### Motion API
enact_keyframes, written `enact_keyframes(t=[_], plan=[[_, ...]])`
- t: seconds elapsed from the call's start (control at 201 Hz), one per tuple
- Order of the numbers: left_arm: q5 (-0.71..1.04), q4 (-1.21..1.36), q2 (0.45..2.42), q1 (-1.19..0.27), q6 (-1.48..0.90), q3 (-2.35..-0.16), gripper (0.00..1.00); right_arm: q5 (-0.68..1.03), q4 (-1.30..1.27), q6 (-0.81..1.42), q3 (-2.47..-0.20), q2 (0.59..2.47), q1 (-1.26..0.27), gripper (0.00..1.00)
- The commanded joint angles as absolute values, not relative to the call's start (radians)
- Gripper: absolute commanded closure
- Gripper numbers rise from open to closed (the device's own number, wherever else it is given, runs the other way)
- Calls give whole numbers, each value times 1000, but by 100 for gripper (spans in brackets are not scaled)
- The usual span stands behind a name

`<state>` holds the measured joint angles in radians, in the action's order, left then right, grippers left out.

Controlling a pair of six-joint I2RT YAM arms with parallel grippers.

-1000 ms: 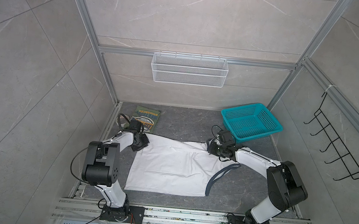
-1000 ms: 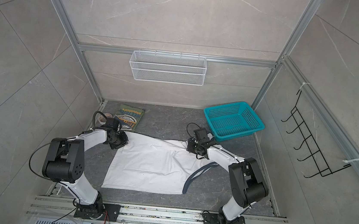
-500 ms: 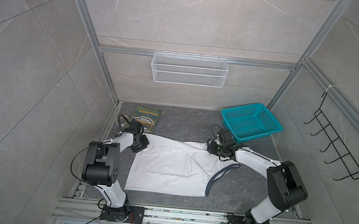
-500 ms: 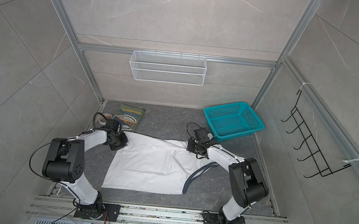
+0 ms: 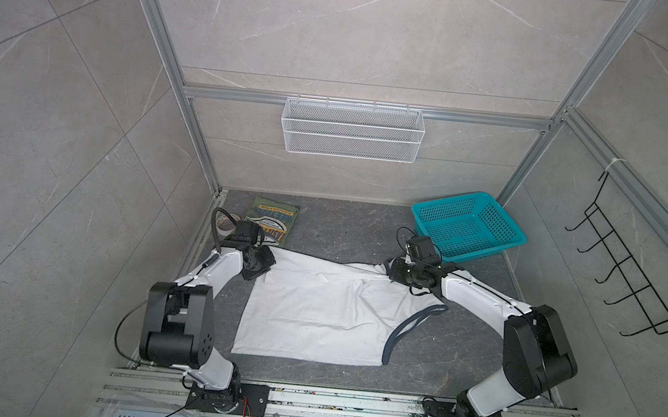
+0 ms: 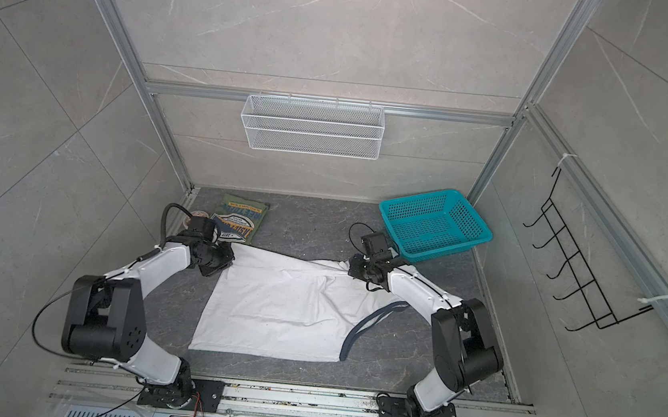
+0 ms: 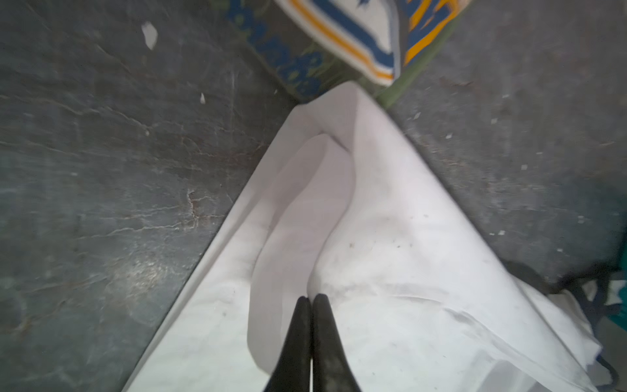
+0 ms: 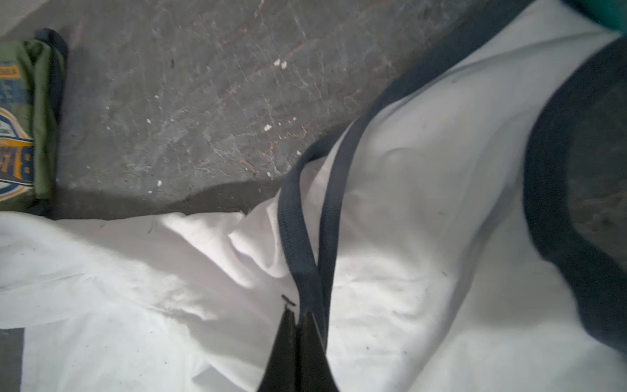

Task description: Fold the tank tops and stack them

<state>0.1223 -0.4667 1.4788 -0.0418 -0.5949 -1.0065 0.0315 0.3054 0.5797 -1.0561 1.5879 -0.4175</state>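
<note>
The white tank top (image 5: 314,312) (image 6: 272,308) lies spread on the dark floor in both top views, its dark grey strap loop (image 5: 408,329) curling off the right side. The olive green tank top (image 5: 275,218) (image 6: 242,213) lies folded at the back left, graphic up. My left gripper (image 5: 265,260) (image 6: 222,259) (image 7: 311,298) is shut on a raised fold at the white top's far left corner. My right gripper (image 5: 392,271) (image 6: 353,268) (image 8: 297,314) is shut on the white top's far right corner, pinching its dark trim (image 8: 298,237).
A teal plastic basket (image 5: 468,226) stands at the back right, just behind the right wrist. A white wire basket (image 5: 352,130) hangs on the back wall and a black hook rack (image 5: 629,288) on the right wall. A small round roll (image 5: 223,222) lies by the left arm.
The left gripper's jaws have closed on the white top's far left corner. Both arms and the cloth stay almost where they were.
</note>
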Motion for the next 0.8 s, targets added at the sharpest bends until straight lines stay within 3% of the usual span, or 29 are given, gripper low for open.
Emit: enact_keyframes(t=[0.0,0.274,0.602,0.791], plan=[[58,-536,1293,-45,-601,-1111,100,-6,391,546,-1139,1487,-416,100],[-54,-663,1013,-42,-548,-1361,100,-47,517,504,-1316,1318,-417,100],[8,-744,867,-41,-465,-1630,100,-43,661,455,-1617,1107,-416,100],[112,-685,859,-41,-524,-1550,100,-9,667,466,-1636,1041,-416,100]])
